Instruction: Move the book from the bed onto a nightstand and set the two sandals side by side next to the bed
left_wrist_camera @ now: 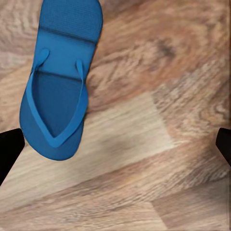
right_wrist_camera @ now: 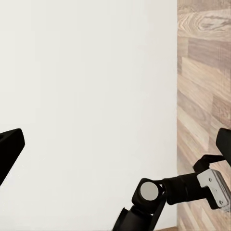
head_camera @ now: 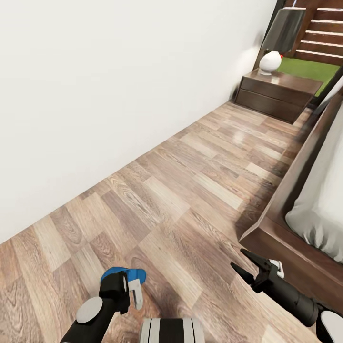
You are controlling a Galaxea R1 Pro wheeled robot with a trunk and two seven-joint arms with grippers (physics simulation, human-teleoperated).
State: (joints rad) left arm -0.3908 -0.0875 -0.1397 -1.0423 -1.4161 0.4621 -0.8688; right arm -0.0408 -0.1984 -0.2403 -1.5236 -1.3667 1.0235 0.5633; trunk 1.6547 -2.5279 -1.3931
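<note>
In the head view a blue sandal (head_camera: 125, 275) lies flat on the wood-plank floor (head_camera: 190, 186) at the lower left, mostly hidden under the left gripper (head_camera: 127, 291), which hangs just above it; blue shows on both sides of the gripper, so its long axis runs roughly left to right here, but the spread of that gripper's fingers cannot be read. The right gripper (head_camera: 245, 266) is held over the floor near the corner of the bed (head_camera: 281, 214), its two black pointed fingers apart with nothing between them. A white wall (head_camera: 109, 85) runs along the left; the bed's dark wood base and pale grey mattress (head_camera: 324, 209) close the right side. At the far end stands a low dark brown cabinet (head_camera: 278, 93) with a white lamp (head_camera: 270, 62) on top. In the left wrist view the sandal (left_wrist_camera: 60, 82) lies sole down, straps up, its V of straps meeting near the broad rounded toe beside one black fingertip (left_wrist_camera: 9, 149), the heel at the opposite end; the fingers stand wide apart, the sandal not gripped. In the right wrist view the fingers (right_wrist_camera: 9, 147) again stand wide apart and empty, facing the white wall (right_wrist_camera: 86, 86) and a strip of floor (right_wrist_camera: 204, 72), with the left arm (right_wrist_camera: 178, 192) in sight.
</note>
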